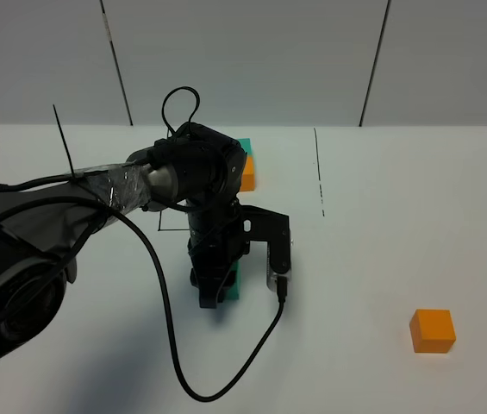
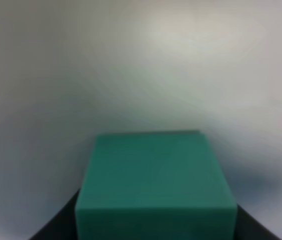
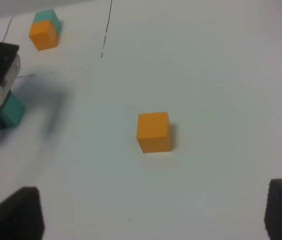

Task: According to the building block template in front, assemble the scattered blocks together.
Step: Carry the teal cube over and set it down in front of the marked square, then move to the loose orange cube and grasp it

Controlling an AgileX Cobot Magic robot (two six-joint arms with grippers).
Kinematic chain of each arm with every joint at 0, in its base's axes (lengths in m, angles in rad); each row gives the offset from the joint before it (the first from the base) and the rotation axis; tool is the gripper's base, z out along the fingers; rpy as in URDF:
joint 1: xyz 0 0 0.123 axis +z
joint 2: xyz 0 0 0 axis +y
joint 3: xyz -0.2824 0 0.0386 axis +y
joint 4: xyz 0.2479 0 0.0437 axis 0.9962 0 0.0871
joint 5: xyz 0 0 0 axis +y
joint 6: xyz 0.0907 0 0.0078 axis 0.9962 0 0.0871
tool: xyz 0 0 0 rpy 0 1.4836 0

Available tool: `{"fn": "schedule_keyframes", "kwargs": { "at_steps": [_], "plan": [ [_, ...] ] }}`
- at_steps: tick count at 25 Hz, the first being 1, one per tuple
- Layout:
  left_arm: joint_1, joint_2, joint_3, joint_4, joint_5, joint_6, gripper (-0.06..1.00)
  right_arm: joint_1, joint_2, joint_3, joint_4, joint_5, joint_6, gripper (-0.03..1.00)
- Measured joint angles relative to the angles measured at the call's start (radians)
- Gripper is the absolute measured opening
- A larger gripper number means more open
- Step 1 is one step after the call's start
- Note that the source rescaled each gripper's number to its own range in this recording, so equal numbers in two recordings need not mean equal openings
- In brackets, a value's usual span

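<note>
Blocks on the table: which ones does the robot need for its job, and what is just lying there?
For the job:
block template, teal and orange pair at the back
loose teal block, in the left gripper
loose orange block

Just there:
dashed black line on the table
the arm's black cable

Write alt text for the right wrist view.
An orange cube sits alone on the white table, ahead of the open right gripper. Farther off, the left gripper holds a teal cube, beyond which lies the teal-and-orange template pair.
</note>
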Motion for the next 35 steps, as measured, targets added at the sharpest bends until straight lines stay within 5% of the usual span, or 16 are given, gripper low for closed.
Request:
{"fn": "schedule_keyframes", "kwargs": {
  "at_steps": [2, 9, 12, 26, 35],
  "plan": [
    [0.000, 0.002, 0.000, -0.002, -0.001, 0.000, 0.09, 0.000, 0.000, 0.000, 0.000, 0.000, 0.000, 0.77],
    [0.000, 0.000, 0.000, -0.006, 0.037, -0.023, 0.78, 0.000, 0.000, 0.000, 0.000, 0.000, 0.000, 0.77],
    [0.000, -0.003, 0.000, -0.002, 0.041, -0.069, 0.95, 0.000, 0.000, 0.000, 0.000, 0.000, 0.000, 0.77],
    [0.026, -0.206, 0.000, 0.048, 0.128, -0.383, 1.00, 0.000, 0.000, 0.000, 0.000, 0.000, 0.000, 0.77],
    [0.363, -0.403, 0.156, 0.041, 0.078, -0.615, 0.99, 0.000, 0.000, 0.000, 0.000, 0.000, 0.000, 0.77]
  ]
}}
